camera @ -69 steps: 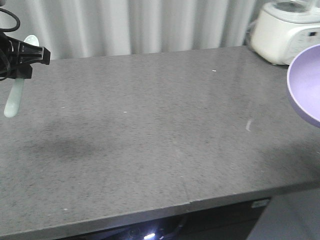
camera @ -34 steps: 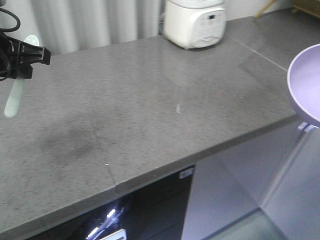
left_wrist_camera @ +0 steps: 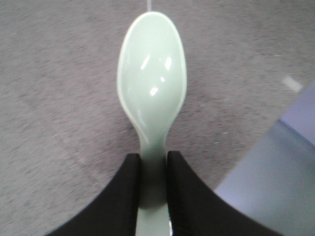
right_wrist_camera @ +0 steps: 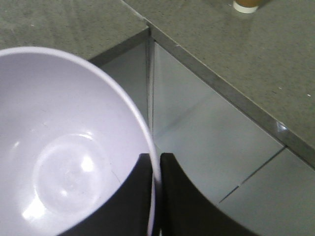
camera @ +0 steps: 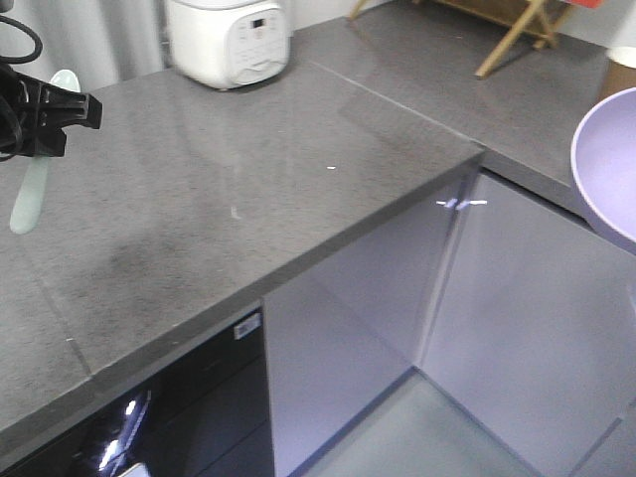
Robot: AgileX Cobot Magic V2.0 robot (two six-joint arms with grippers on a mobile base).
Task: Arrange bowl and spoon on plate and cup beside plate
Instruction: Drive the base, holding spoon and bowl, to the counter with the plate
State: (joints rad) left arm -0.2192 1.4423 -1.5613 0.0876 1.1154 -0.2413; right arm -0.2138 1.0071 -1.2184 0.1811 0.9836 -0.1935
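The left claw (left_wrist_camera: pixel 153 164) is clenching the spoon (left_wrist_camera: pixel 152 83) by its handle, the right claw (right_wrist_camera: pixel 155 164) pinching the bowl (right_wrist_camera: pixel 64 147) rim, probably for transport.

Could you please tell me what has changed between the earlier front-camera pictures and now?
The front view swung: the white cooker slid from the picture's right edge to its upper left, and the countertop corner and cabinet fronts came into view, so the base is probably turning right. Nothing was grasped or released: the left gripper still clamps the spoon, the right gripper still holds the bowl by its rim.
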